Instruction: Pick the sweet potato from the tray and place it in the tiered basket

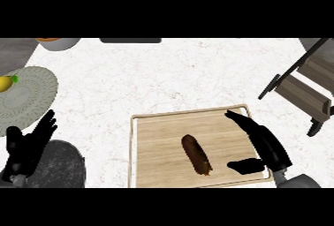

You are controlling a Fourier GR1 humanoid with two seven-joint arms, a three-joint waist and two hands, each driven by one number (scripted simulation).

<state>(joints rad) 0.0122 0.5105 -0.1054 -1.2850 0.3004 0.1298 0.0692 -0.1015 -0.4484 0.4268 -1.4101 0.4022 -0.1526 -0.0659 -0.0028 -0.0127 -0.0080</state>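
Head view. The sweet potato (196, 154), a long, dark brown tuber tapering at both ends, is lying lengthwise near the middle of the wooden tray (157, 132). It is likely handling as a stiff, fairly dense, rough-skinned object, best taken across its thicker midsection, where it is least likely to tip. The right hand (264, 143) is hovering over the tray just beside the tuber, fingers extended and thumb spread, holding nothing. The left hand (26, 148) is resting open at the lower left. The tiered basket (303, 88) is standing at the right edge.
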